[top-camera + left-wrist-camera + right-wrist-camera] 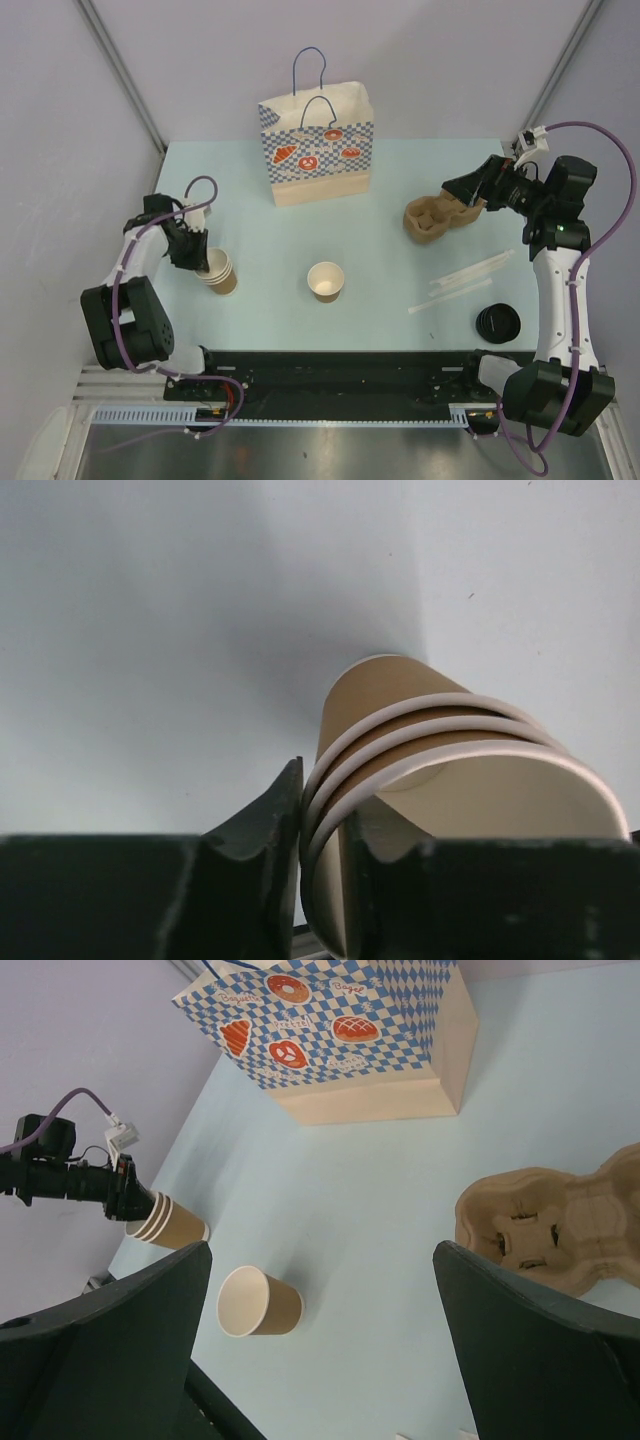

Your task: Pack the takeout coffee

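Note:
No lidded cup shows in any view. A lone lidless brown cup (326,281) stands upright mid-table; it also shows in the right wrist view (258,1301). A loose black lid (498,323) lies at the front right. My left gripper (197,258) (325,800) is shut on the rim of a stack of lidless brown cups (218,271) (420,740), one finger inside and one outside. My right gripper (455,190) (320,1250) is open and empty, held above the table beside a cardboard cup carrier (432,217) (560,1225).
A paper bag (318,145) (340,1040) with blue checks and pastry prints stands upright at the back middle, handles up. Thin white sticks (462,278) lie at the right front. The pale blue table (250,180) ends at grey walls.

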You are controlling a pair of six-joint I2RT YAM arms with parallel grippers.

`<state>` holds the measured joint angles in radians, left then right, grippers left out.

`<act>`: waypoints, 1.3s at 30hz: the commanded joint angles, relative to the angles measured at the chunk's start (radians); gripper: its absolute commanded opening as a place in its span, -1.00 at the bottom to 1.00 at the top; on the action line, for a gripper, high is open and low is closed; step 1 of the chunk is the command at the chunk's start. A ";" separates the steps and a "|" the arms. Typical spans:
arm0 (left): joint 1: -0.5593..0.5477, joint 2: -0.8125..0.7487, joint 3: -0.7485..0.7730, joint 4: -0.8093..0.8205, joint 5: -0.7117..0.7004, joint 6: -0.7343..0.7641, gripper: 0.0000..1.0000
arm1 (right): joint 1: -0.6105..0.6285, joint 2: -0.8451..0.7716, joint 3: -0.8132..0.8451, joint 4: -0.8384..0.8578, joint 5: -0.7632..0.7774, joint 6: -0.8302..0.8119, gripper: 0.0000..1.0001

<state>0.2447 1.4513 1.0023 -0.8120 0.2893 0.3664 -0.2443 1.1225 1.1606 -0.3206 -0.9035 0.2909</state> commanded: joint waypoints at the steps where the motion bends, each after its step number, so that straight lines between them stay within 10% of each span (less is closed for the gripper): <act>1: -0.004 0.018 0.031 0.028 -0.025 -0.014 -0.60 | 0.002 -0.004 0.001 0.035 -0.009 -0.013 0.99; 28: 0.229 0.434 0.638 -0.092 -0.157 0.094 -0.83 | 0.002 0.019 0.001 0.040 -0.009 -0.013 0.99; 39: 0.238 0.416 0.576 -0.056 -0.170 0.085 -0.09 | 0.002 0.030 0.001 0.052 -0.015 -0.004 0.99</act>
<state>0.4709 1.8957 1.5867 -0.8833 0.1188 0.4408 -0.2443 1.1530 1.1595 -0.3153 -0.9035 0.2909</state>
